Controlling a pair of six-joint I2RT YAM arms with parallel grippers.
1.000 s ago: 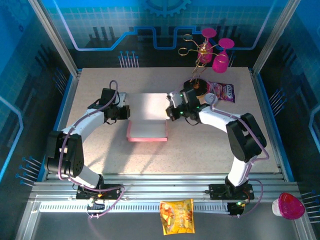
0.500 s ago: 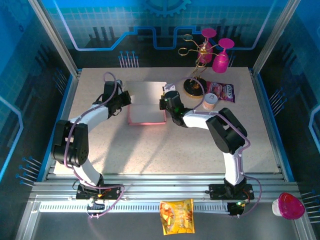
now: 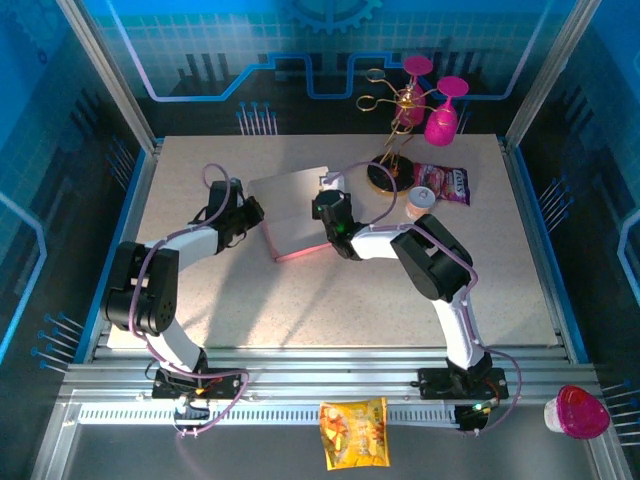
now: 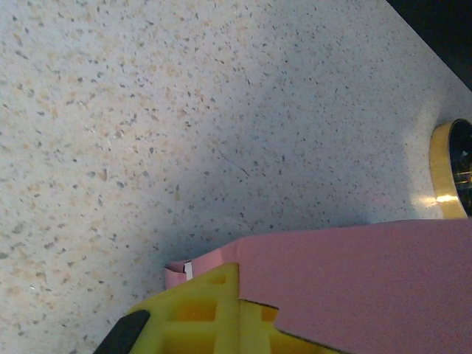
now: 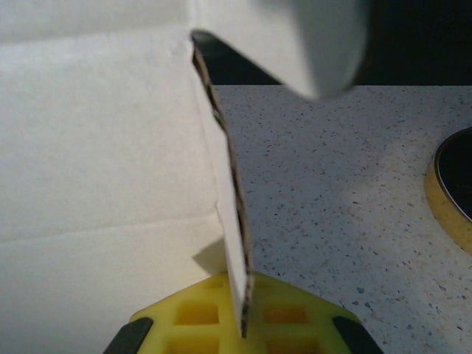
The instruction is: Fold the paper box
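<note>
Left gripper and right gripper, seen from overhead, are both pinched tight on opposite sides of the paper box. It sits mid-desk, skewed, near the gold-footed goblet stand. Half a second back the box stood square to the desk; now it has swung round and the wrists sit closer together.

On the left wrist camera, a pink outer flap lies over the yellow pad, its edge caught there.

On the right wrist camera, a side wall stands on edge, clamped between the yellow pads, with the pale inside panel beside it.

I'd say the side walls are being raised. Next, both arms need to bring them upright together and straighten the box, gently, since thin card creases wrongly.
</note>
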